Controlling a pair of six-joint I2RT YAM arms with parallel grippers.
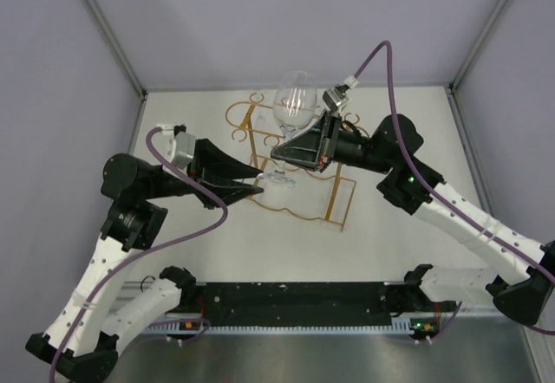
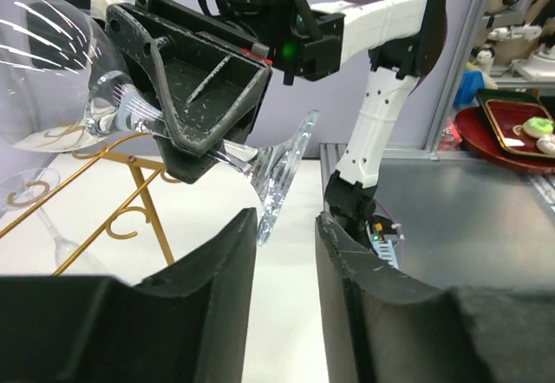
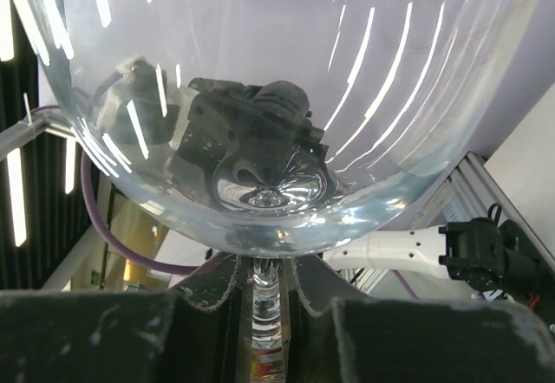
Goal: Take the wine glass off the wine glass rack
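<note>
**Top, left-wrist and right-wrist views.** The right gripper [image 1: 281,152] is closed on the thin stem of the clear, colourless stemmed wine glass [image 1: 294,97]. In its own view the stem [image 3: 264,312] runs straight up between the two black fingers [image 3: 323,289], and the rounded bowl [image 3: 277,97] fills the field just beyond the fingertips. Seen from the left wrist, the glass [image 2: 130,110] lies steeply tilted in that grasp [image 2: 201,97], with the bowl on one side of the fingers and the flat round foot [image 2: 283,173] on the other. The left gripper [image 2: 286,227] stands open at a moderate width. The lower edge of the foot dips into the gap between its fingertips; contact cannot be told. The thin gold-orange wire rack [image 1: 335,201] stands on the white worktop [image 1: 390,244] beneath the right gripper. Its rails [image 2: 130,175] pass under the held glass; whether glass and rail touch cannot be told.
</note>
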